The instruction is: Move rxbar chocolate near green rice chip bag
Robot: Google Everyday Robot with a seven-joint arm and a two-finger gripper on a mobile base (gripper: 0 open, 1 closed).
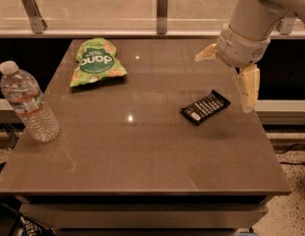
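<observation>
The rxbar chocolate (205, 107), a small flat black bar with white lettering, lies on the right part of the brown table (142, 151). The green rice chip bag (97, 61), light green with a dark round logo, lies at the far left of the table. My gripper (223, 84) hangs above the table's right side, just above and right of the bar. It is open and empty, with one pale finger (206, 53) pointing left and the other (249, 87) pointing down beside the bar's right end.
A clear plastic water bottle (28, 102) stands upright at the table's left edge. A glass barrier with metal posts (162, 4) runs behind the table. The table's right edge lies just below the gripper.
</observation>
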